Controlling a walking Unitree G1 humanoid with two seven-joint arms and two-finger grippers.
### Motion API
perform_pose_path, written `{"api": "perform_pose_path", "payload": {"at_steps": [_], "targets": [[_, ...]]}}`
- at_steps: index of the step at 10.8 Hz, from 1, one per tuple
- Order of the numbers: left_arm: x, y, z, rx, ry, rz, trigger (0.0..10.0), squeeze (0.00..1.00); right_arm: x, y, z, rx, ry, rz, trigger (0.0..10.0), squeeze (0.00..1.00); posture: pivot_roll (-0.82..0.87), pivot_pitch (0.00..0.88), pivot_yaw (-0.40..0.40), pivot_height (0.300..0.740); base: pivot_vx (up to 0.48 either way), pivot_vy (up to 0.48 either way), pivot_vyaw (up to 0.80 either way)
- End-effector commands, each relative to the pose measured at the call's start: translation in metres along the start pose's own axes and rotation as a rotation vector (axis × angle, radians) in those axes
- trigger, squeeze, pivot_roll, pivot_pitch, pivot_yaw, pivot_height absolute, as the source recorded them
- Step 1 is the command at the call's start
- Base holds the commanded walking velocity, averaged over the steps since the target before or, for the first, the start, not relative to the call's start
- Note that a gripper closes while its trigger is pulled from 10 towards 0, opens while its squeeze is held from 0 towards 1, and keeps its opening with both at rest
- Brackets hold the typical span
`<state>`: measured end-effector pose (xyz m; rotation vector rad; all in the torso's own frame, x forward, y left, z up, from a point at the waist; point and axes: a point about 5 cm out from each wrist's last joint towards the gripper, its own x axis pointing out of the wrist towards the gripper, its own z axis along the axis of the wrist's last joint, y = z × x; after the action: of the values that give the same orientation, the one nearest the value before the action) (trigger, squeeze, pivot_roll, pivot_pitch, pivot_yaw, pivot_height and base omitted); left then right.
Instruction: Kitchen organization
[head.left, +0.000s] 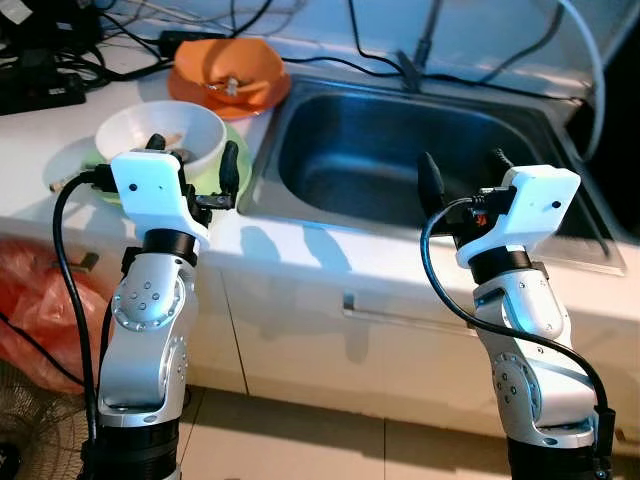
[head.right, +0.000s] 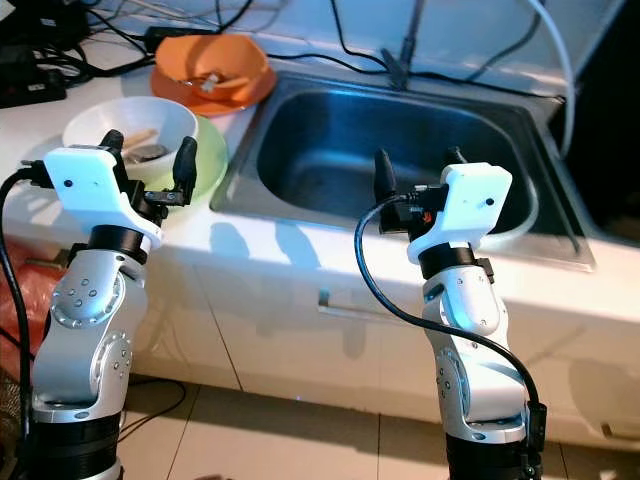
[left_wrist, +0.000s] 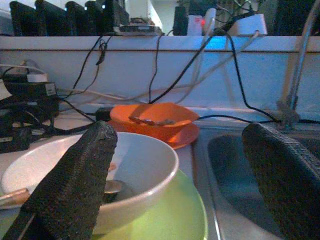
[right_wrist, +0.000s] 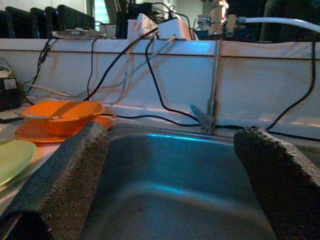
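A white bowl (head.left: 160, 132) with a spoon (left_wrist: 112, 187) in it rests on a green plate (left_wrist: 172, 220) on the counter, left of the steel sink (head.left: 400, 150). Behind them, an orange bowl (head.left: 228, 62) sits on an orange plate (head.left: 255, 100). My left gripper (head.left: 192, 158) is open and empty at the near rim of the white bowl, one finger (left_wrist: 75, 185) in front of it. My right gripper (head.left: 465, 172) is also open and empty. It hovers over the sink's front edge and faces the basin (right_wrist: 175, 185) and the faucet (right_wrist: 215, 75).
Black cables and a power strip (head.left: 40, 85) lie along the back left of the counter. A red plastic bag (head.left: 40, 310) hangs against the cabinet front to the left. The white cabinet front (head.left: 400, 330) with its handle is below the counter edge.
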<state>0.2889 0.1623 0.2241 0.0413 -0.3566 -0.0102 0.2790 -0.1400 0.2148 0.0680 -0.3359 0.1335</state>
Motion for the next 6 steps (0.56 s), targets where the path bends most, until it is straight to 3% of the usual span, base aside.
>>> {"api": "perform_pose_path", "payload": {"at_steps": [1, 6], "targets": [[0.0008, -0.0018, 0.0021, -0.003, -0.009, -0.008, 10.0, 0.0, -0.0019, -0.0023, 0.001, -0.016, -0.004, -0.008, 10.0, 0.0, 0.03, 0.08, -0.056, 0.74, 0.345, 0.0, 0.0], [-0.0009, -0.0039, 0.0006, -0.007, 0.01, -0.011, 10.0, 0.0, -0.0051, -0.0019, -0.0026, -0.023, 0.014, -0.004, 10.0, 0.0, 0.03, 0.086, -0.056, 0.74, 0.403, 0.0, 0.0]]}}
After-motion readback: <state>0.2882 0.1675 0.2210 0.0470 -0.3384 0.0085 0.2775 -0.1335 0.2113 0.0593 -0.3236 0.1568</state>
